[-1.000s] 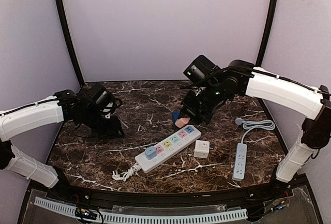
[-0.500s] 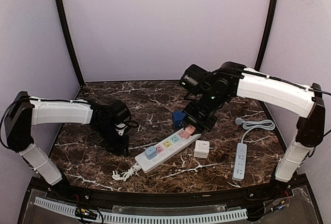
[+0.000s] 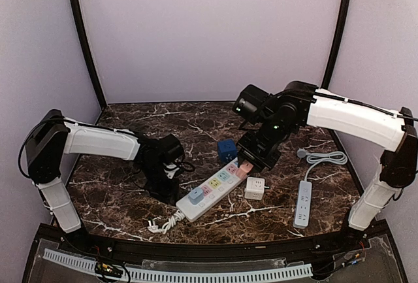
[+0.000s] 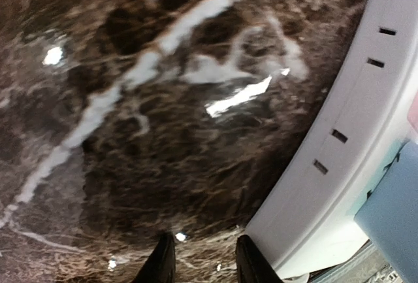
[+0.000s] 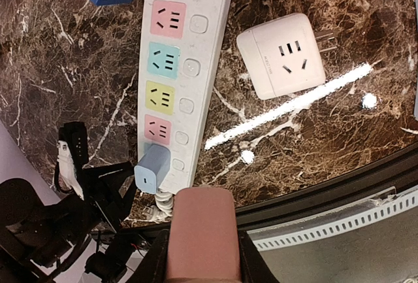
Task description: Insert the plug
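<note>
Top external: whole table [image 3: 98, 191] seen from above and behind. Left wrist: table viewed very close, downward; power strip [image 4: 353, 119] cropped at right. Right wrist: downward, farther off; same power strip [image 5: 176, 67] shared by all views

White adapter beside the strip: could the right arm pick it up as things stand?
Probably not yet: the right gripper is shut on a pink plug. The white adapter itself lies uncovered, close beside that arm.

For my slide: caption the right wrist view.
Pink plug clamped in the right gripper, power strip with coloured sockets beyond.
</note>
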`<state>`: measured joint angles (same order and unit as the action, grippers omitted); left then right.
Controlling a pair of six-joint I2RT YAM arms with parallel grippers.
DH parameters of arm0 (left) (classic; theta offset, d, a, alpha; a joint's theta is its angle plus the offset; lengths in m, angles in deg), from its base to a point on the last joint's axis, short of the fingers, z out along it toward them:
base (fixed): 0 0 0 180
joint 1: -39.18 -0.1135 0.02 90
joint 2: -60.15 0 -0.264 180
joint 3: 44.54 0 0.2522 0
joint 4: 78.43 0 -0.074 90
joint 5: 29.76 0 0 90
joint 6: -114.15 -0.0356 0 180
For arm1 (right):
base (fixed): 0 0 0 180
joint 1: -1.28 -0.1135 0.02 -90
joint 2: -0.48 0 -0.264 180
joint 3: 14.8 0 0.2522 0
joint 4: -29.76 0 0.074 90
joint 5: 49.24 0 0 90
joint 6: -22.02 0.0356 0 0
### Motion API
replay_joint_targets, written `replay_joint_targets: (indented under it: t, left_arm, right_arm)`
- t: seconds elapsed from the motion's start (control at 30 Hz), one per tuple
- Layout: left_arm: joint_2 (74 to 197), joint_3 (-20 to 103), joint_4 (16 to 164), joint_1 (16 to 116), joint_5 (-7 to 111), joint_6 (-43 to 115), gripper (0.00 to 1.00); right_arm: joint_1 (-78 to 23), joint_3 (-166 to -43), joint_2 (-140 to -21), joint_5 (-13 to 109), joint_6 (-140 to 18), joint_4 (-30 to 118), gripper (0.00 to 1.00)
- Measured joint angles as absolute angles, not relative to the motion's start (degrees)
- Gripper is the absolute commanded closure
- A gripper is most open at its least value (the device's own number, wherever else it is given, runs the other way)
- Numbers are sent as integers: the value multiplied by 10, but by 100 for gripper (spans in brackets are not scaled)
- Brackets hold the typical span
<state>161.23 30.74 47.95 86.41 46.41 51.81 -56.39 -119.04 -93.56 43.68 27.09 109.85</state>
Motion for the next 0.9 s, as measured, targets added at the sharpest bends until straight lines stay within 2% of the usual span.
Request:
replay_joint_targets:
  t: [0.27,0.47,0.73,0.9]
  left_arm:
    - [1642,340,495,932,454,526,68]
    - [1643,341,507,941,442,533,65]
    - [1603,336,501,941,474,533,46]
    - [1541,334,481,941,512,532,39]
  right_arm:
    - [-564,-1190,-936,436,271,1107,100]
    - [-564,-1207,-968,447,259,1121,100]
    - [-565,-1295,-1070,463,240,1135,100]
    - [-564,-1336,-1118,480,240,1145,100]
